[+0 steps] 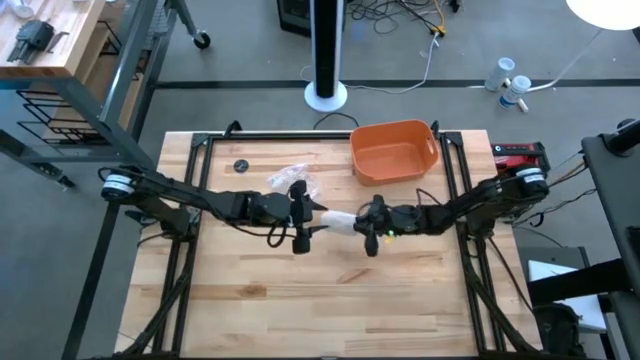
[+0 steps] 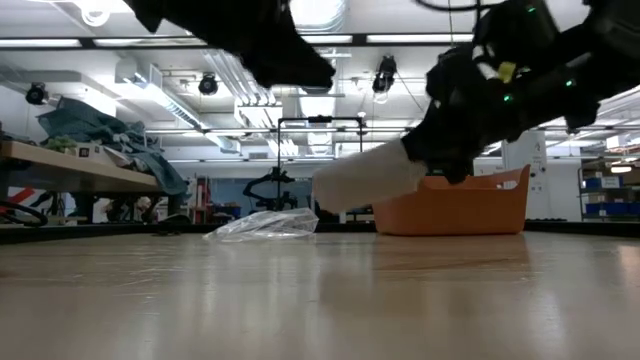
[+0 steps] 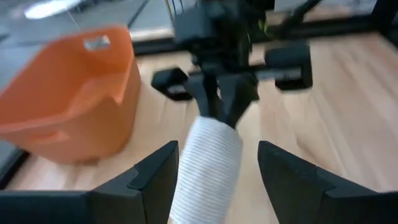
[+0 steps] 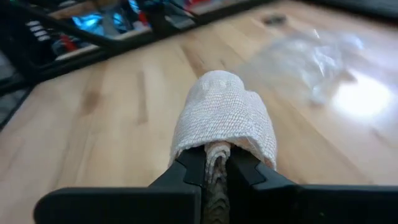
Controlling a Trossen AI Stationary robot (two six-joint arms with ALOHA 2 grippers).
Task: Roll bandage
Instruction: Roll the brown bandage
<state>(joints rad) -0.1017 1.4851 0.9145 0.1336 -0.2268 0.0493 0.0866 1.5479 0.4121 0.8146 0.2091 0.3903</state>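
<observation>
The left gripper sits left of table centre, its fingers spread apart well above the free end of the bandage without pressing it. The bandage is held in the air above the middle of the table, its long axis running left to right between the two arms. At its other end the right gripper is clamped on it. Both arms reach it; the left one needs to come down to it before closing.

Orange tub at the table's far edge, crumpled clear wrapper beside it, small dark disc
</observation>
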